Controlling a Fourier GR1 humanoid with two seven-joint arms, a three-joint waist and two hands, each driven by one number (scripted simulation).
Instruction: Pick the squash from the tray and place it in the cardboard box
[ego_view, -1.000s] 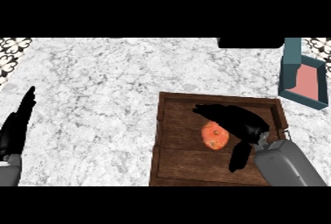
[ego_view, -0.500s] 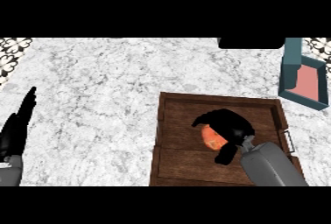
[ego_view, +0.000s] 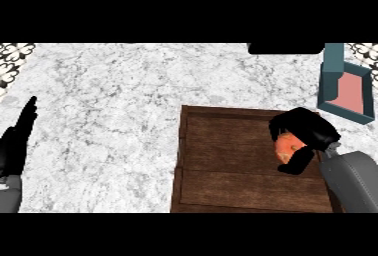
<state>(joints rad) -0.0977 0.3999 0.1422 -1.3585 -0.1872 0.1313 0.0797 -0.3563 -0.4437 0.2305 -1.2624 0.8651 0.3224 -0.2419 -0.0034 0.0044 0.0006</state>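
Dark brown wood fills your near view: the rectangular wooden tray (ego_view: 244, 170) on the white marble counter (ego_view: 111, 100). Your right hand (ego_view: 306, 135) has its fingers curled around the round orange squash (ego_view: 286, 147), over the tray's right side. Your left hand (ego_view: 16, 145) rests at the left edge, fingers straight. Farther right sits the teal-walled cardboard box (ego_view: 345, 90).

No text, label, brand, number or sign could be read anywhere in the head view.
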